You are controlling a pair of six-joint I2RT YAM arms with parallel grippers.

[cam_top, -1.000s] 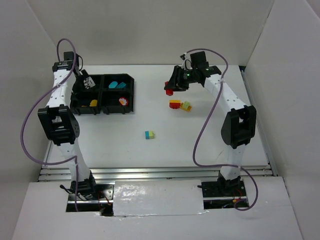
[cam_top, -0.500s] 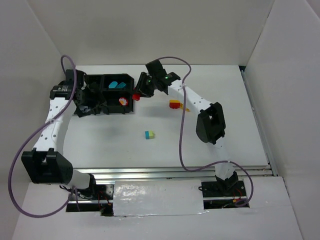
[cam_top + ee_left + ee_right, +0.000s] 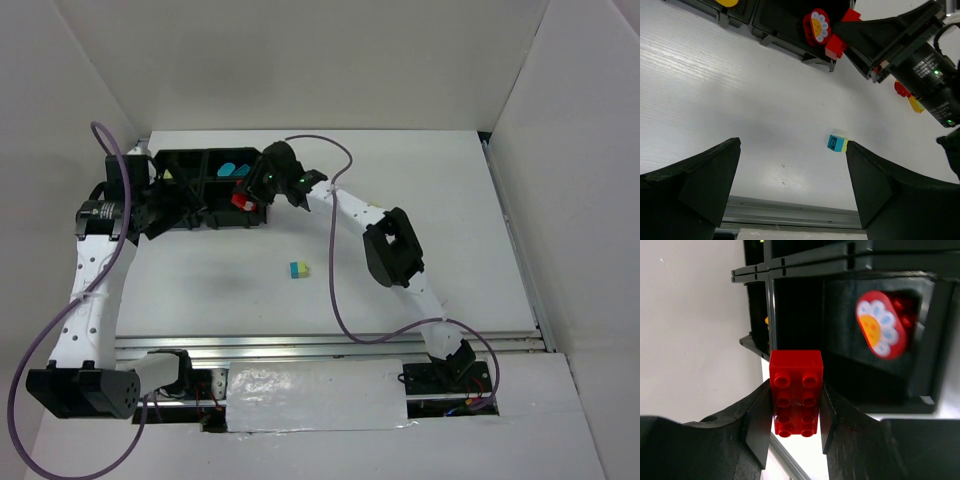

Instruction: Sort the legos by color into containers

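White walls point(image 3: 300, 60) enclose a white wood-grain table point(image 3: 420, 200). Print on the right gripper point(image 3: 243, 198) housing is too small to read. That gripper pinches a red brick point(image 3: 795, 392) over the near-right compartment of the black tray point(image 3: 205, 222), beside a flower-printed red piece point(image 3: 881, 324). The left gripper point(image 3: 791, 145) hangs spread wide and empty above the table, near the left part of the tray.

The top camera looks down from above and behind the bases, taking in the whole surface point(image 3: 420, 190). The left wrist camera looks past the left end effector point(image 3: 792, 145) from high over the surface. The right wrist camera sits close, with the tray point(image 3: 805, 260) just ahead of the right end effector point(image 3: 796, 390). All three views share the tray, and both wrist views share the red brick point(image 3: 836, 48).
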